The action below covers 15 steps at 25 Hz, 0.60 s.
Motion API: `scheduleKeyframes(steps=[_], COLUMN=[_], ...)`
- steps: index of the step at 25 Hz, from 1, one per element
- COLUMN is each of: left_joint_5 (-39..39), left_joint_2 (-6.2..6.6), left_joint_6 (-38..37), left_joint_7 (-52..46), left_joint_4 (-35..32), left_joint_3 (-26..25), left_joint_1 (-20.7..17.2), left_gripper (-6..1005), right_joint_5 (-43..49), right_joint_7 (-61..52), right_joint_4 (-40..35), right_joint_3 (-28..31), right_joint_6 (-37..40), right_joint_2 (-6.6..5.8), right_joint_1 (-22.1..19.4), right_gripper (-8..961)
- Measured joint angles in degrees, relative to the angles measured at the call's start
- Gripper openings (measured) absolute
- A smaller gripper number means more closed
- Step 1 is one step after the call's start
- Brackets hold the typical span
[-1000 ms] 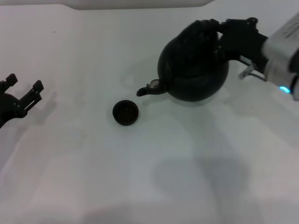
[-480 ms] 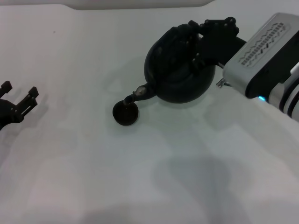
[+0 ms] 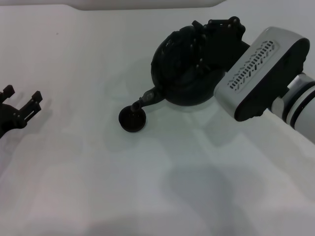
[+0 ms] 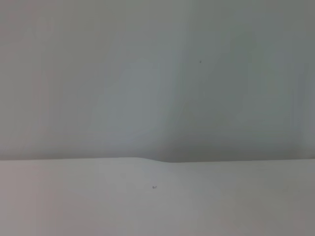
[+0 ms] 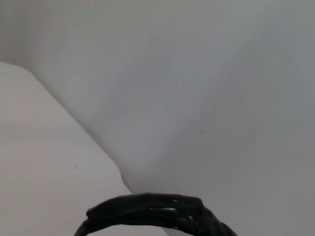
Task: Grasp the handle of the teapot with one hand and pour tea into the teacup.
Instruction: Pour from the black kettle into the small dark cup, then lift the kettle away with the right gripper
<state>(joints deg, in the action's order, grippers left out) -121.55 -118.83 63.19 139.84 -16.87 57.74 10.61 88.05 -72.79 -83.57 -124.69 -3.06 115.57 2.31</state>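
The round black teapot [image 3: 184,78] hangs tipped toward the left in the head view, its spout [image 3: 146,99] pointing down over the tiny dark teacup [image 3: 132,119] on the white table. My right gripper [image 3: 212,43] is shut on the thick black handle [image 3: 197,49] at the pot's top right. The right wrist view shows only an arc of the ribbed handle [image 5: 152,211] against the white surface. My left gripper [image 3: 19,101] rests open at the table's far left, away from both objects.
The white table [image 3: 147,187] spreads around the cup and pot. A pale raised edge [image 3: 147,4] runs along the far side. The left wrist view shows only the white surface and wall.
The right arm has carried the teapot left and tilted it further, bringing the spout down over the teacup. The left arm has barely shifted.
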Motion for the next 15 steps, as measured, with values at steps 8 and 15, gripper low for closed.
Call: scheduleKeyframes(steps=[8, 15], left_joint_5=[0.0, 0.0], left_joint_2=[-0.05, -0.09], left_joint_6=[0.0, -0.53], left_joint_7=[0.0, 0.0], left_joint_4=[0.11, 0.11], left_joint_3=[0.01, 0.01], left_joint_1=[0.02, 0.58], left_gripper=[789, 788], right_joint_5=[-0.37, -0.68], right_joint_7=[4.87, 9.92], right_joint_4=[-0.16, -0.44], right_joint_3=[-2.38, -6.08], right_joint_6=[-3.35, -9.15], right_joint_2=[0.06, 0.28], right_joint_1=[-0.02, 0.27], right_gripper=[119, 118])
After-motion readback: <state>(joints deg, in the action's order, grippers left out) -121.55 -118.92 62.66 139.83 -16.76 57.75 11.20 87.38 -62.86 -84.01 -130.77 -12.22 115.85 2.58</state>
